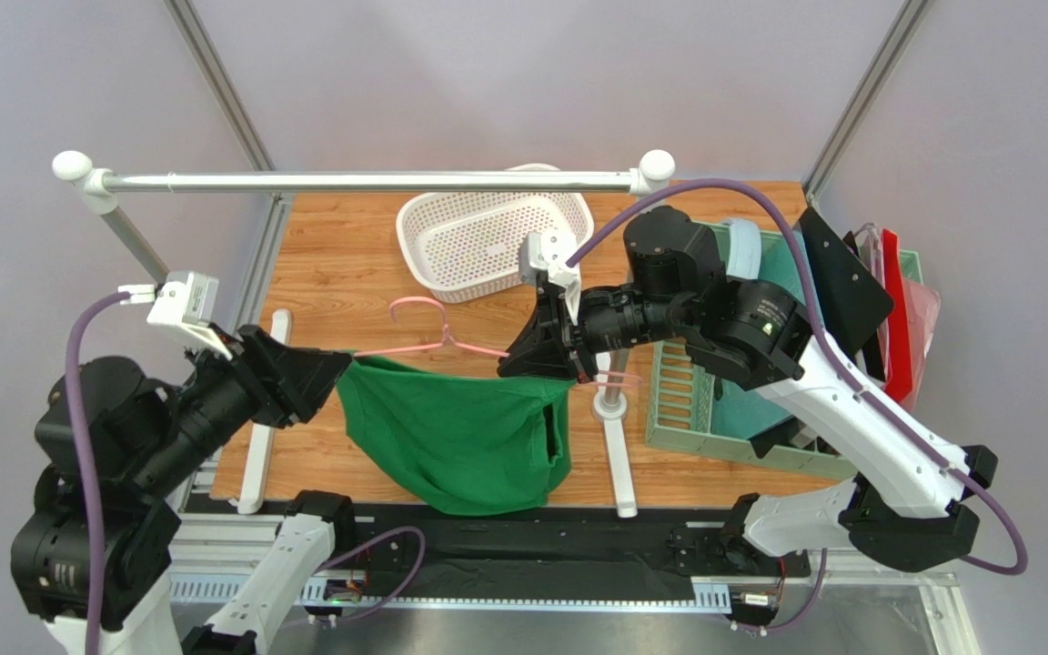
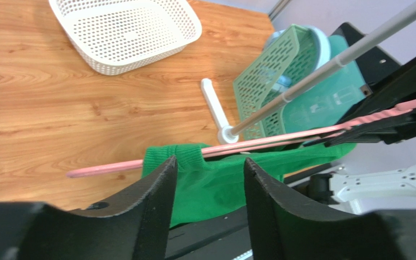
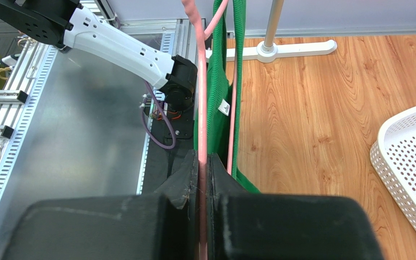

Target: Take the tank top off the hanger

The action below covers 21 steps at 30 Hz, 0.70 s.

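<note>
Right gripper (image 3: 202,162), right up against its own wrist lens, had both fingers (image 3: 186,179) pinched tight on the hanger (image 3: 200,81). Pink wire ran straight through the seam with no gap showing, so that arm was the anchor.

My read on doing this step well: hold that pinch steady and level and let the other arm do the pulling. Slide the strap sideways off the free end of the wire rather than yanking down, since a downward tug would probably just twist the hanger in the grip or stretch the knit.

Left gripper (image 2: 209,170) was spread wide, fingers (image 2: 158,189) either side of the tank top (image 2: 215,187) at the shoulder where it wraps the wire, holding nothing. Couldn't tell if the pads were brushing the cloth. It'd want to close on a decent bunch of fabric, not the wire.

From above, the tank top hung off the hanger between the two arms, over the wooden table (image 1: 338,273), with the white basket (image 1: 489,239) behind it. Looked barely started to me
</note>
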Each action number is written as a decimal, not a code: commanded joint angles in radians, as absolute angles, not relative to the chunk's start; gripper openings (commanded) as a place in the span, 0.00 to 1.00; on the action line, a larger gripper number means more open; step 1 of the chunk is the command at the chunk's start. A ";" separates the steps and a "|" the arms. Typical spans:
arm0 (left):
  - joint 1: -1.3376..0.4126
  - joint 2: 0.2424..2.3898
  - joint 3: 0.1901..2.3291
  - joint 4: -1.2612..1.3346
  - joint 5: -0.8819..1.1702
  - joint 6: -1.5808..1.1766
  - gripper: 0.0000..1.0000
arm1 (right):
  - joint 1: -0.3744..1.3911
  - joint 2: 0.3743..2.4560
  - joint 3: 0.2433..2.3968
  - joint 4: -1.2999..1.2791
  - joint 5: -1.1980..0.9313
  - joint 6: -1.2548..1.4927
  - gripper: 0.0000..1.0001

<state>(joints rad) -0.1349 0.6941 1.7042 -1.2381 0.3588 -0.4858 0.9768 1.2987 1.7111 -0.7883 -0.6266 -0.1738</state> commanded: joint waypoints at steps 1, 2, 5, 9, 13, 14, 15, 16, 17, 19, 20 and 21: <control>-0.133 0.696 1.701 -1.246 0.357 -0.420 0.53 | 0.959 1.302 1.779 -0.733 -0.672 -0.186 0.00; -0.133 0.692 1.686 -1.236 0.371 -0.410 0.53 | 0.956 1.305 1.784 -0.733 -0.676 -0.186 0.00; -0.133 0.683 1.667 -1.223 0.380 -0.405 0.57 | 0.943 1.315 1.798 -0.735 -0.699 -0.179 0.00; -0.133 0.686 1.645 -1.221 0.368 -0.396 0.60 | 0.940 1.321 1.801 -0.733 -0.704 -0.173 0.00; -0.133 0.692 1.606 -1.210 0.360 -0.377 0.65 | 0.940 1.333 1.807 -0.735 -0.706 -0.167 0.00; -0.133 0.692 1.595 -1.203 0.356 -0.377 0.66 | 0.940 1.335 1.809 -0.735 -0.707 -0.167 0.00; -0.133 0.693 1.592 -1.200 0.353 -0.377 0.67 | 0.940 1.338 1.813 -0.735 -0.710 -0.164 0.00; -0.133 0.693 1.585 -1.190 0.348 -0.377 0.68 | 0.939 1.339 1.815 -0.736 -0.715 -0.163 0.00; -0.133 0.693 1.582 -1.186 0.336 -0.377 0.68 | 0.939 1.339 1.816 -0.736 -0.716 -0.161 0.00; -0.133 0.696 1.571 -1.172 0.330 -0.376 0.69 | 0.939 1.336 1.816 -0.735 -0.722 -0.160 0.00; -0.133 0.699 1.566 -1.167 0.327 -0.377 0.69 | 0.940 1.336 1.818 -0.733 -0.726 -0.156 0.00; -0.133 0.703 1.562 -1.163 0.327 -0.377 0.69 | 0.940 1.336 1.818 -0.732 -0.729 -0.155 0.00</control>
